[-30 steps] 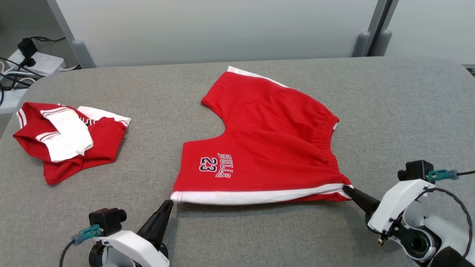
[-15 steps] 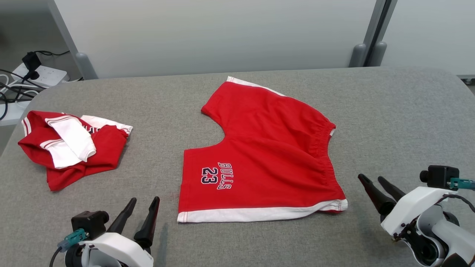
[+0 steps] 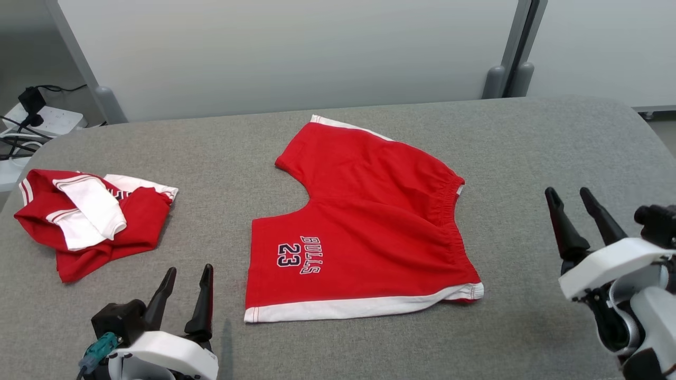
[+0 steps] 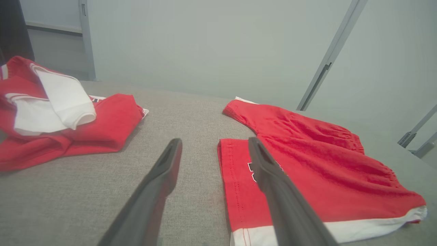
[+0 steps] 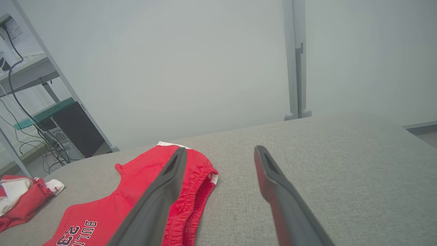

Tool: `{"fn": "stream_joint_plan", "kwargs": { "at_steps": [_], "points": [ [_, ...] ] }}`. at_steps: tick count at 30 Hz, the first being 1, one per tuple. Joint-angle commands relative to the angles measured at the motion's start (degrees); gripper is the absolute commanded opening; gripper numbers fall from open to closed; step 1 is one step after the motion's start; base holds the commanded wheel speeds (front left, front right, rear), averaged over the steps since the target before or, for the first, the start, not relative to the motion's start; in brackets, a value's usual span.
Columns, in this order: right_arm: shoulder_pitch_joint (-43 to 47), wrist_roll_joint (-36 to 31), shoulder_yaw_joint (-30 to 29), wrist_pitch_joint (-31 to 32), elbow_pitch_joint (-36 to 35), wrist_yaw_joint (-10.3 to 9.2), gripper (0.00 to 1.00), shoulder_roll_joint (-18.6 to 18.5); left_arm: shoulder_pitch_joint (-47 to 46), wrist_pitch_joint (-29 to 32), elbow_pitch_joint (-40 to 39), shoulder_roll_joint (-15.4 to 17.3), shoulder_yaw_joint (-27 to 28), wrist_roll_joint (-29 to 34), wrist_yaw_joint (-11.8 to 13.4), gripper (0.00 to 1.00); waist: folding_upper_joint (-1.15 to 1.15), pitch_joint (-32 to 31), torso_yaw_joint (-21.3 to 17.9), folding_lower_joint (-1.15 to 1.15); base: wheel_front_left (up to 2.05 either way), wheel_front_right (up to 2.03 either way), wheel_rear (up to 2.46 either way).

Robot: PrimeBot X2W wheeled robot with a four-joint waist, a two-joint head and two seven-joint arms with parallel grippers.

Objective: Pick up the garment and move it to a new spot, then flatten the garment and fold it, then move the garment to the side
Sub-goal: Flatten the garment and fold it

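The garment, red shorts [image 3: 369, 227] with white side stripes and "BULLS 23" lettering, lies spread flat mid-table, waistband to the right and leg openings to the left. My left gripper [image 3: 188, 269] hovers open at the lower left, just left of the near leg hem, holding nothing. The left wrist view has the shorts [image 4: 324, 171] right of that gripper [image 4: 215, 140]. My right gripper [image 3: 567, 191] stands open and empty, well right of the waistband. In the right wrist view the shorts [image 5: 112, 201] lie to the left of that gripper [image 5: 220, 149].
A second red and white garment [image 3: 90, 221] lies crumpled at the table's left, also seen in the left wrist view [image 4: 51, 119]. The grey fabric table [image 3: 528, 148] ends at a pale wall panel. A power strip with cables [image 3: 42, 119] sits beyond the far left corner.
Both grippers opened and let go of the shorts' near edge, then drew back: the left upward and leftward, the right away to the right. The shorts settled flat. The camera also shifted slightly.
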Motion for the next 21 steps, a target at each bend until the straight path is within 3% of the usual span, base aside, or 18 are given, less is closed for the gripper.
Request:
{"fn": "stream_joint_plan", "kwargs": {
  "at_steps": [1, 9, 21],
  "points": [
    [2.07, -2.23, -1.24, -0.76, -2.17, 0.25, 1.0, 0.4, -0.53, -0.75, -1.73, 0.35, 2.4, 1.24, -0.41, 1.0, 0.0, -0.23, -0.07, 0.0, 0.0, 0.0, 0.0],
    [8.77, -13.05, -7.63, -0.77, -6.88, 0.25, 1.0, 4.6, 2.0, -0.75, -3.76, -1.6, 6.4, 7.12, -0.41, 1.0, 0.0, -1.61, -0.6, 0.0, 0.0, 0.0, 0.0],
    [15.65, -20.75, -11.47, -0.77, -9.98, 0.25, 1.0, 7.8, 6.27, -0.75, -6.42, -2.35, 7.8, 10.22, 1.22, 1.0, 0.0, -3.08, -1.13, 0.0, 0.0, 0.0, 0.0]
  ]
}}
